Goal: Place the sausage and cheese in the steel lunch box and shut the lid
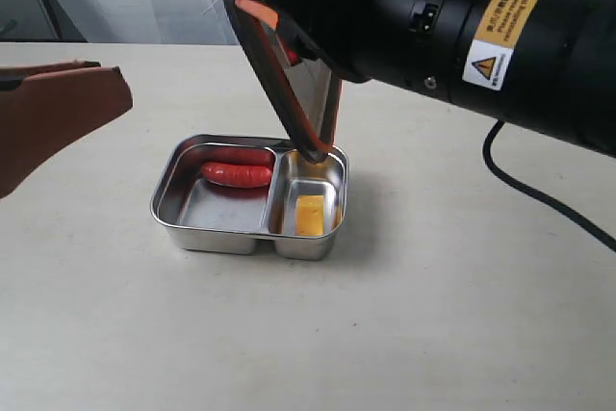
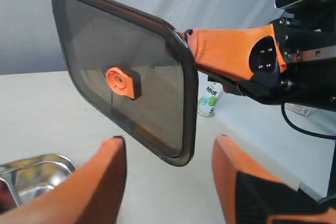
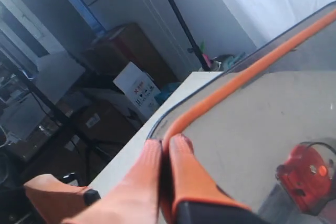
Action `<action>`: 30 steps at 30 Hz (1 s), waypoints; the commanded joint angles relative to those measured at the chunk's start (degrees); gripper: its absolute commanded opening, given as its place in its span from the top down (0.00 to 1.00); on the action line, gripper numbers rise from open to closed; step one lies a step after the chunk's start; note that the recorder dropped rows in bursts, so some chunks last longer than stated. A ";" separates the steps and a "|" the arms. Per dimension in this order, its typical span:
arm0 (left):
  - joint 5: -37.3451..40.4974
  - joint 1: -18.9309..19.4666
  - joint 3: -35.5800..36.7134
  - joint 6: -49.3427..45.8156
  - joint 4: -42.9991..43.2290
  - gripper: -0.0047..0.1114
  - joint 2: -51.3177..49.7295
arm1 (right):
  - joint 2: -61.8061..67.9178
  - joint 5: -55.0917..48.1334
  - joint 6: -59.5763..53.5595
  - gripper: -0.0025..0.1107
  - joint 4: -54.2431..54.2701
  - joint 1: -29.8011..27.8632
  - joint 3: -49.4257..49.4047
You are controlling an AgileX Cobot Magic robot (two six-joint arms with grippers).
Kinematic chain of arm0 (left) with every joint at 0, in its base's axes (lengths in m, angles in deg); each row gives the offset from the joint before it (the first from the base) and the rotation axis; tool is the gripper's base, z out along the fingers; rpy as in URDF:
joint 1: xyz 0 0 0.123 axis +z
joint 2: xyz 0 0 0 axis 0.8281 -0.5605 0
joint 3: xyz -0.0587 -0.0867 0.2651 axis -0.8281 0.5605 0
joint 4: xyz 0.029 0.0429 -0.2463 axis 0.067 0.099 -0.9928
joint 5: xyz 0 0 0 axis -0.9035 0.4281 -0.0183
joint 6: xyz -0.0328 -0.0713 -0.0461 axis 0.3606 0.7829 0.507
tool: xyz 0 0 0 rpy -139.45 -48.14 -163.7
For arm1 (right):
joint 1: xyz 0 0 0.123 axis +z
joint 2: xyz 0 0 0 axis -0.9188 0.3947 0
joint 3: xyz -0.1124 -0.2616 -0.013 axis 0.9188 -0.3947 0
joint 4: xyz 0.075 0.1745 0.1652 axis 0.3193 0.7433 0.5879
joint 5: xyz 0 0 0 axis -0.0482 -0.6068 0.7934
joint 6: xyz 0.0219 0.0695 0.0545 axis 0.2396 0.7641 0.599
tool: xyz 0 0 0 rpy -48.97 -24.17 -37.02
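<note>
Left of the steel lunch box point(image 1: 219, 236), the left gripper point(image 2: 169, 139) hangs above the tabletop point(image 1: 433, 324) with its orange jaws spread wide and nothing between them. The box is a shallow, shiny tray with rounded corners, standing open. Its wide left compartment holds the sausage point(image 1: 238, 174), glossy red and slightly curved, lying along the far wall. Its narrow right compartment holds the cheese point(image 1: 310, 215), a small yellow-orange piece at the near end. Above the box's far right corner the lid point(image 1: 306, 93) hangs steeply tilted, dark and translucent, with an orange seal along its edge and an orange valve tab point(image 2: 121, 81) at its middle. Its lowest corner hangs in the air, well clear of the box's rim. The right gripper point(image 3: 167, 142), reaching in from the right of the box, has its jaws pinched on the lid's upper edge. A black cable point(image 1: 520, 183) trails over the tabletop right of the box, and a small milk bottle point(image 2: 210, 98) stands well beyond it.
</note>
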State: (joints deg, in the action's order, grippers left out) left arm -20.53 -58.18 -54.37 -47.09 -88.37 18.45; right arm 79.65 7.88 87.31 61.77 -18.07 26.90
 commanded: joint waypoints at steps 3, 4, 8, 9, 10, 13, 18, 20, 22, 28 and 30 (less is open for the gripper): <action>7.68 -0.14 -0.26 -8.65 -2.77 0.51 -1.13 | 0.95 7.31 -0.16 0.99 2.41 0.12 0.20; 8.14 -0.14 -0.26 -8.99 -2.77 0.51 -1.13 | 1.35 8.37 -0.16 0.99 2.56 0.12 0.20; 8.36 -0.14 -0.26 -11.59 -2.77 0.51 -1.13 | 4.00 10.36 -0.16 0.99 4.25 0.59 0.20; 8.36 -0.14 -0.26 -12.01 -2.77 0.51 -1.13 | 4.70 11.19 -0.16 0.99 4.25 1.12 0.20; 8.24 -0.14 -0.26 -12.86 -2.77 0.51 -1.13 | 5.36 12.10 -0.16 0.99 4.37 1.39 0.20; 7.33 -0.26 -0.26 -13.03 -2.77 0.51 -1.13 | 7.69 17.17 -0.16 0.99 5.33 2.66 0.20; 5.98 -0.26 -0.26 -14.61 -2.77 0.51 -1.13 | 11.33 18.95 -0.38 0.99 6.16 2.74 1.85; 4.41 -0.26 -0.26 -15.30 -2.77 0.51 -1.13 | 12.14 19.17 -0.38 0.99 5.88 2.74 2.65; 2.92 -0.26 -0.26 -15.76 -2.77 0.51 -1.13 | 12.29 19.39 -0.38 0.99 5.46 2.74 3.48; -0.09 -0.26 -0.26 -15.98 -2.52 0.51 -1.53 | 12.29 18.98 -0.38 0.99 4.70 2.81 4.66; 0.54 -0.26 -0.26 -15.98 -2.77 0.51 -2.33 | 12.29 18.87 -0.79 0.99 4.70 3.48 4.79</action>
State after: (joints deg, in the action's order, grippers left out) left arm -20.26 -58.18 -54.37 -62.77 -89.92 17.10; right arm 92.02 25.66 87.52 67.29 -15.15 31.21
